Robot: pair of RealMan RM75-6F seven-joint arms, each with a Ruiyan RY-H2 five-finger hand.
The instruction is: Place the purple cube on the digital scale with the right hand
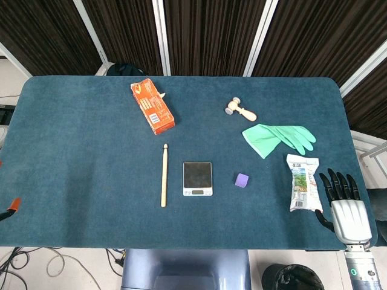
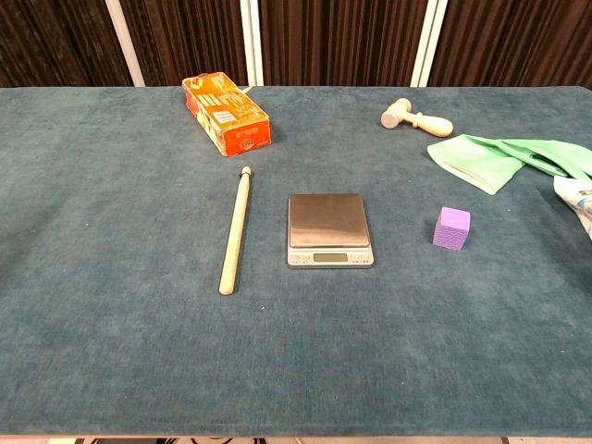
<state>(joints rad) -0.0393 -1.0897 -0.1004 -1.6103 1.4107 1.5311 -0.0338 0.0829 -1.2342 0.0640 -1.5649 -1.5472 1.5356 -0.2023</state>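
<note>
A small purple cube (image 1: 242,180) (image 2: 451,228) sits on the blue table, just right of the digital scale (image 1: 198,178) (image 2: 329,229). The scale's steel plate is bare. My right hand (image 1: 344,202) lies at the table's front right corner with its fingers spread and nothing in them, well to the right of the cube; the chest view does not show it. My left hand appears only at the left edge of the head view.
A wooden stick (image 1: 164,175) (image 2: 235,229) lies left of the scale. An orange box (image 1: 152,106) (image 2: 227,114), a small wooden mallet (image 1: 240,109) (image 2: 415,117) and green rubber gloves (image 1: 278,138) (image 2: 509,159) lie farther back. A snack packet (image 1: 302,182) sits beside my right hand.
</note>
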